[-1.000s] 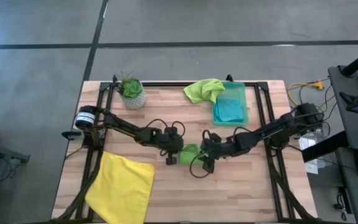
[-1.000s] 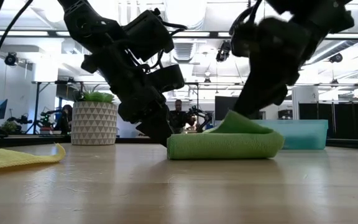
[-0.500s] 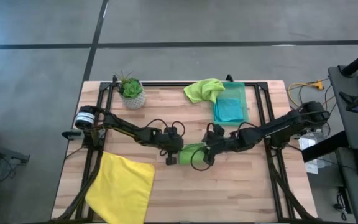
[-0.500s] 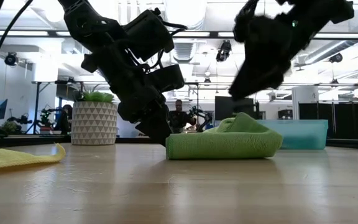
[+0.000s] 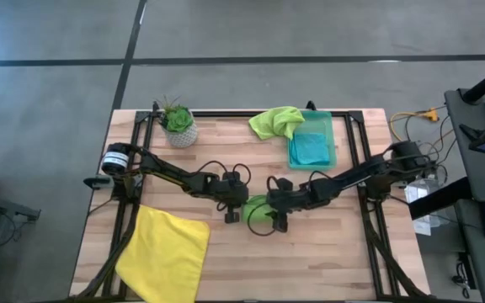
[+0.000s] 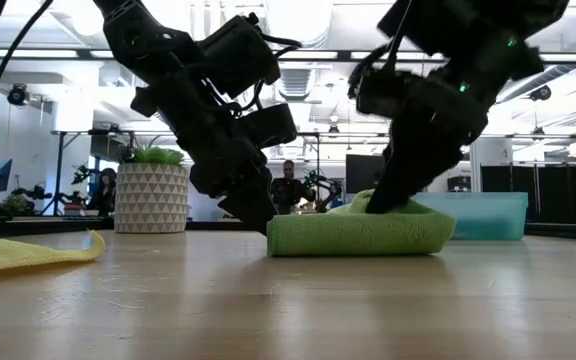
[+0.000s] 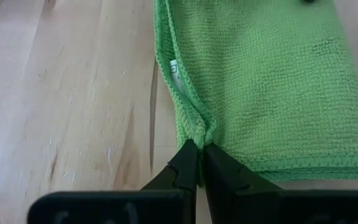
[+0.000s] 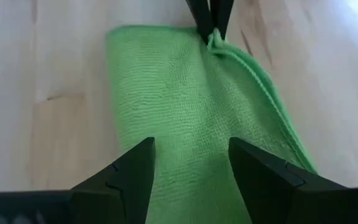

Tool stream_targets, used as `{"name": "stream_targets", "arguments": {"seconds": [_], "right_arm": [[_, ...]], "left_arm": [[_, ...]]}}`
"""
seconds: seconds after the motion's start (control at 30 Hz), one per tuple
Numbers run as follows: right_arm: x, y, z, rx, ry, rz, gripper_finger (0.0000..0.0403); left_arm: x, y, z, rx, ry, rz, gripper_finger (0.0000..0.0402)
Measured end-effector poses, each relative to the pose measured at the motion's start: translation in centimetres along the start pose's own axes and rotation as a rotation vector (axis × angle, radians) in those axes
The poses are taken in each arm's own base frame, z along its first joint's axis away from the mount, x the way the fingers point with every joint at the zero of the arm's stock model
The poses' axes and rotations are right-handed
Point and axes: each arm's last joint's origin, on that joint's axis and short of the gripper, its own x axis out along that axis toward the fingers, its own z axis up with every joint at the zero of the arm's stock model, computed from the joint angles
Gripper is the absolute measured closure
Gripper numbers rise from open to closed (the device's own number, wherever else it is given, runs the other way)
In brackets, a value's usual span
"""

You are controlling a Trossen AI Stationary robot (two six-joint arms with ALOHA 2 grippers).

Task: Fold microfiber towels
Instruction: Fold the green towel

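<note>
A lime green microfiber towel (image 5: 255, 204) lies folded into a thick pad (image 6: 358, 232) at the table's middle. My left gripper (image 7: 199, 149) is shut on its left edge. My right gripper (image 8: 191, 149) stands open over the pad's top, fingers slanting down, its tips at the top layer (image 6: 378, 203). A bright yellow towel (image 5: 167, 252) lies spread at the near left corner. A second lime green towel (image 5: 276, 120) lies crumpled at the far side, partly on the bin's rim. A teal towel (image 5: 311, 149) lies folded inside the bin. My left gripper pinches the folded towel's hemmed edge (image 7: 197, 132) between its two fingertips (image 7: 188, 163), several layers bunched together. The fingers slant down from the table's left. The towel lies flat on the table. My right gripper's tips reach the pad's top; I cannot tell whether they touch.
A translucent green bin (image 5: 330, 135) stands at the far right. A potted plant (image 5: 179, 126) stands at the far left. Black frame rails (image 5: 360, 160) run along the table's sides. Bare wood lies near the front edge (image 5: 310, 261).
My right gripper rose off the folded towel, then came down on it again, closer to my left gripper. The raised top layer at the pad's right end has settled lower.
</note>
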Motion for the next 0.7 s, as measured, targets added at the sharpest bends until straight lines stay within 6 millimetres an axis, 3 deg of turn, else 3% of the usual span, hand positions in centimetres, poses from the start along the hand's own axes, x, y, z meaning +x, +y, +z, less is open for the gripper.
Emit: {"name": "stream_targets", "arguments": {"seconds": [0.13, 0.23, 0.5, 0.6, 0.7], "right_arm": [[1.2, -0.6, -0.4, 0.007, 0.047, 0.032, 0.0191], [1.6, -0.9, -0.5, 0.015, 0.063, 0.044, 0.0177], [1.7, -1.1, -0.2, 0.023, 0.053, 0.047, 0.0138], [1.5, -1.1, 0.0, 0.026, 0.048, 0.046, 0.0132], [0.5, -0.9, 0.9, 0.064, 0.008, 0.060, 0.0132]], "left_arm": [[-0.1, 0.0, 0.1, 0.000, -0.004, -0.001, 0.0397], [-0.3, 0.0, 0.3, -0.001, -0.010, -0.001, 0.0370], [-2.9, 0.3, 1.7, -0.031, -0.075, 0.000, 0.0207], [-3.8, 0.9, 2.3, -0.126, -0.104, 0.011, 0.0147], [-4.3, 1.4, 2.3, -0.252, -0.101, 0.015, 0.0113]]}}
